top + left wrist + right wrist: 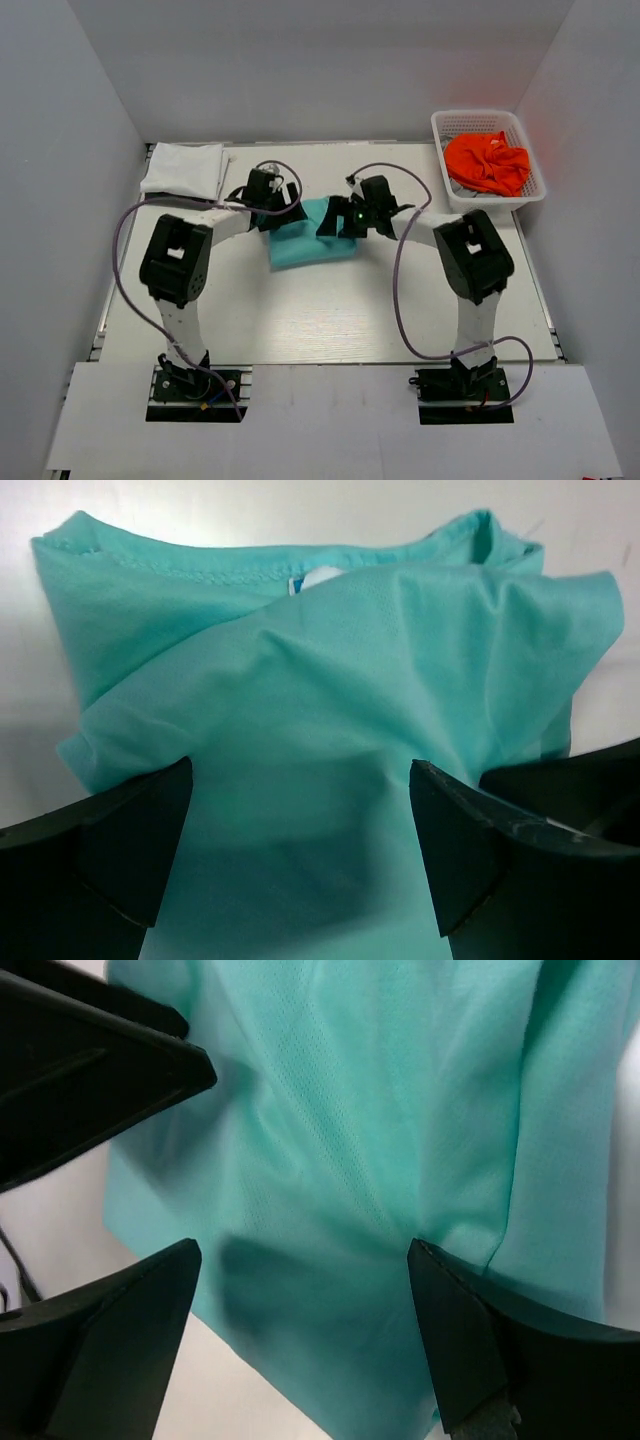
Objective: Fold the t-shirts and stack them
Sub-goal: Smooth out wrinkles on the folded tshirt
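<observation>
Partly folded teal cloth t-shirt [305, 248] lay at frame centre, between both arms. Left gripper [300, 780] and right gripper [304, 1250] hovered over it, jaws spread wide, holding nothing. Risk: pinch might catch only puckered top layer, so fold could slump, edges skew.

Table [330, 320]: teal shirt [303, 247], white shirt [183, 168], basket [500, 203]
</observation>
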Tool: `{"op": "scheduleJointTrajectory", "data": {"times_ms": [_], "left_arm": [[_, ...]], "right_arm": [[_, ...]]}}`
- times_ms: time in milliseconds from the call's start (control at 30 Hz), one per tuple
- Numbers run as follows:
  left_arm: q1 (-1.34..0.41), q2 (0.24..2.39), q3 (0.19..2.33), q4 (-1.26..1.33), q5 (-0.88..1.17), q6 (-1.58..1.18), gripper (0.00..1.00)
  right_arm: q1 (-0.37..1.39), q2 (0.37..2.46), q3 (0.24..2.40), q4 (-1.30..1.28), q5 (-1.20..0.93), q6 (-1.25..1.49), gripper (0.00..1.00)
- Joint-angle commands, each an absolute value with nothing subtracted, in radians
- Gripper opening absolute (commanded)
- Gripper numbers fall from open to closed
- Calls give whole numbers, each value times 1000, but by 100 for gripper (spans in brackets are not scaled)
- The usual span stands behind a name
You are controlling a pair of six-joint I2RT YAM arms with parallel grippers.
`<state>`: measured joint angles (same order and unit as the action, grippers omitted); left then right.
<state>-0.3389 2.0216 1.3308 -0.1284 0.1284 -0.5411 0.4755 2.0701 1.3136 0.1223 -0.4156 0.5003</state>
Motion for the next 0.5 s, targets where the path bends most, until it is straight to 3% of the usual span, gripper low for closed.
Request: {"op": "scheduleJointTrajectory", "data": {"times_ms": [0,100,233,367,467], "left_arm": [[-396,1797,1126,-212,121,-566,100],[-443,1599,930,-227,112,-584,100],[-497,1384,825,-287,77,-639,100],[-518,1197,776,-310,40,-673,100],[-518,1134,767,-328,-24,-686,100]], "right_arm": [[560,1877,1090,49,-356,448,90],[616,1693,884,17,-290,463,90],[669,1481,763,-63,-255,482,90],[687,1298,741,-124,-151,476,90],[692,1272,753,-210,-85,469,90]]}}
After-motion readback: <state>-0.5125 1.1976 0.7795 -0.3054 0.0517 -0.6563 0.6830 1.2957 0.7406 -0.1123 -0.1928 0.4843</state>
